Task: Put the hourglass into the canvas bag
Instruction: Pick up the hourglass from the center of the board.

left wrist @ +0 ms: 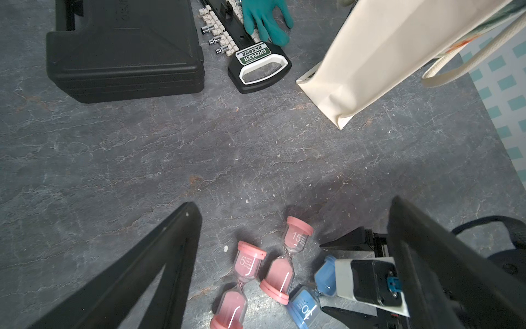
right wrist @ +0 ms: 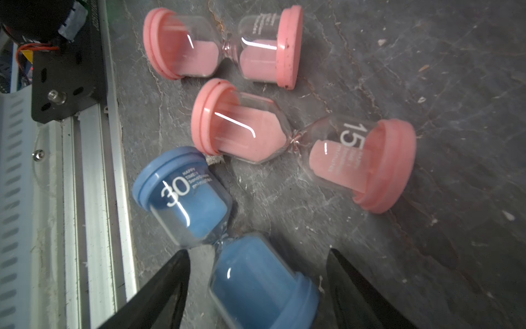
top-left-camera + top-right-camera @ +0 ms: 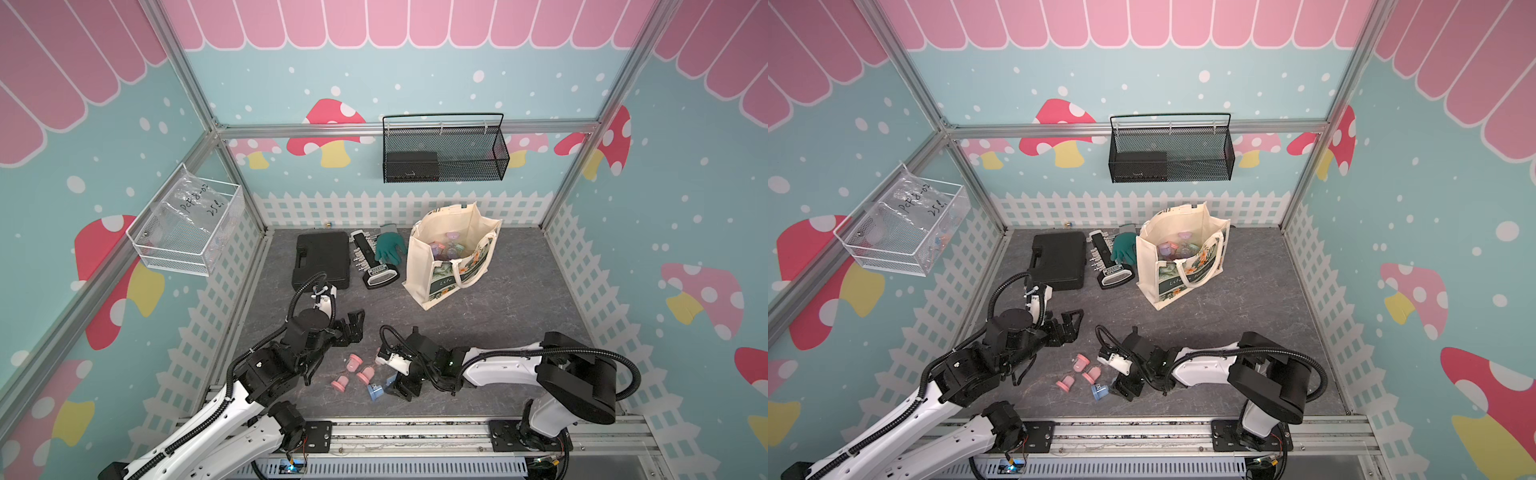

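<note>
Blue hourglass, well apart from canvas bag: "30", small "HAPPY TIME".
Pink hourglass: "15".
Second pink hourglass: "5".
Bag's front label: "Life".
Socket rail, just beside bag: "GREENER".
Plastic pouch in wire basket: handwritten, roughly "PCF8-02", "25L".

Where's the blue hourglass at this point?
In both top views the blue hourglass lies on its side near the front rail, just right of the pink 15-minute hourglass. The open right claw straddles one bulb.
</note>
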